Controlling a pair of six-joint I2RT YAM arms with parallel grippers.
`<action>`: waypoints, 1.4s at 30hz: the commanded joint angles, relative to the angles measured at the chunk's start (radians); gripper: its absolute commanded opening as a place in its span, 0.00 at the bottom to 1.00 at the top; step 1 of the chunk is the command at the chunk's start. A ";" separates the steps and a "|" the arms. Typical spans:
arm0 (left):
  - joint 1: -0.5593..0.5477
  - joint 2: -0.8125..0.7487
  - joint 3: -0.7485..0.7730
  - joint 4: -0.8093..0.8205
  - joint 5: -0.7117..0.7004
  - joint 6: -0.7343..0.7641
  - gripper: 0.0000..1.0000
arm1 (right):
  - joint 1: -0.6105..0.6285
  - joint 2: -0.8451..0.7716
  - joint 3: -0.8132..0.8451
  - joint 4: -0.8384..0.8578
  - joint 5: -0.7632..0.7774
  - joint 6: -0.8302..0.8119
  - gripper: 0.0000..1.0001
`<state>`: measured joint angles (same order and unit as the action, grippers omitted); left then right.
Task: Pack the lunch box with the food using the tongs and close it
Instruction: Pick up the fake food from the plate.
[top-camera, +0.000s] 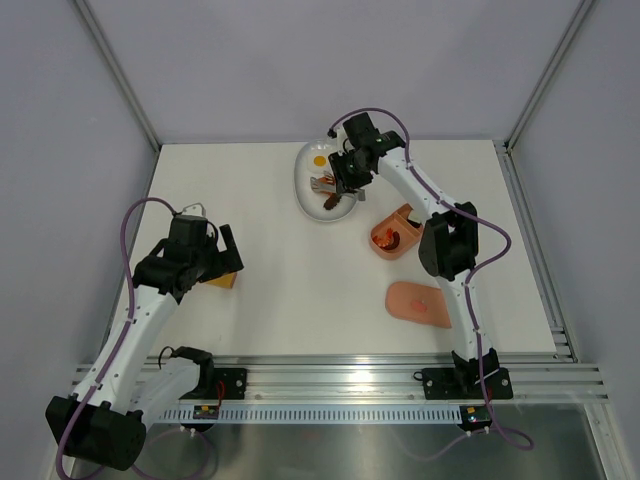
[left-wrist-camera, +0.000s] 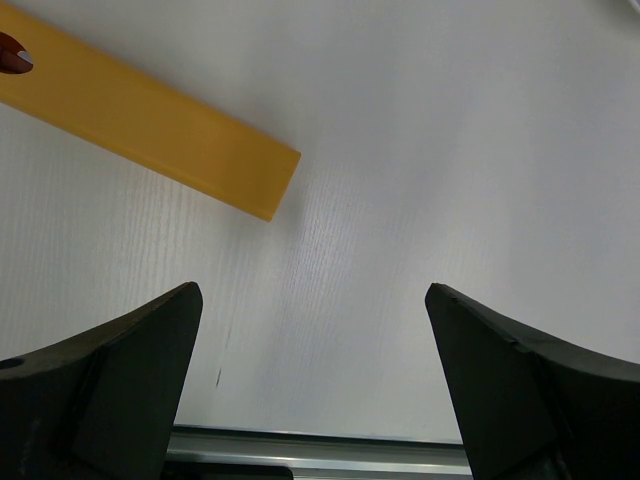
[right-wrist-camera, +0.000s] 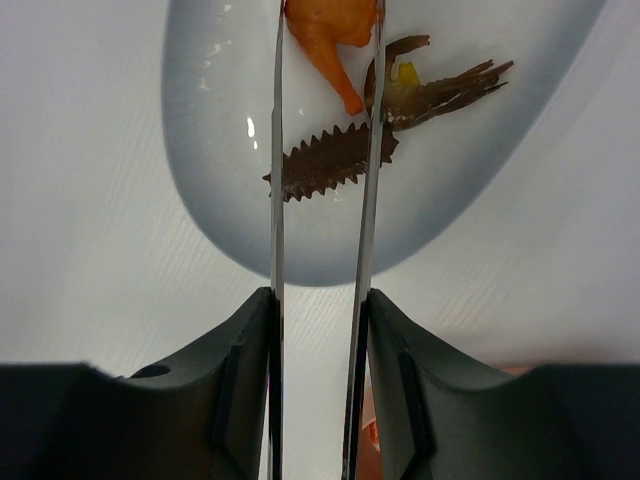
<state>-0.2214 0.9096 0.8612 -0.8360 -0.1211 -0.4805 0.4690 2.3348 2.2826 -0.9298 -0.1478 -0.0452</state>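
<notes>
The thin silver tongs (right-wrist-camera: 277, 200) run up between my right gripper's (right-wrist-camera: 318, 320) fingers, which press on both of their arms. The tong tips straddle an orange shrimp-like piece (right-wrist-camera: 335, 25) in the white dish (right-wrist-camera: 450, 190); whether they pinch it I cannot tell. A brown saw-edged piece (right-wrist-camera: 330, 165) and a brown piece with a yellow bit (right-wrist-camera: 440, 90) lie under the tongs. From above, my right gripper (top-camera: 345, 185) hovers over the dish (top-camera: 303, 170), beside a fried egg (top-camera: 319, 160). The pink lunch box (top-camera: 397, 235) holds orange food; its lid (top-camera: 420, 302) lies flat nearer. My left gripper (left-wrist-camera: 312, 300) is open and empty.
A yellow-orange rectangular block (left-wrist-camera: 150, 130) lies on the white table just ahead of my left gripper (top-camera: 228, 258), seen from above partly under it (top-camera: 222, 280). A metal rail (top-camera: 340, 380) runs along the table's near edge.
</notes>
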 joint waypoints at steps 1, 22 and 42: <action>-0.003 -0.018 -0.008 0.021 -0.018 -0.007 0.99 | -0.006 -0.103 0.006 0.080 0.002 0.039 0.24; -0.003 -0.015 -0.011 0.028 -0.022 -0.006 0.99 | -0.015 -0.158 -0.034 0.151 0.004 0.131 0.22; -0.004 0.021 -0.007 0.064 0.018 0.008 0.99 | -0.041 -0.475 -0.435 0.278 0.071 0.171 0.22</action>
<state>-0.2218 0.9253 0.8566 -0.8150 -0.1162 -0.4797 0.4393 1.9900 1.9141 -0.7261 -0.1108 0.1108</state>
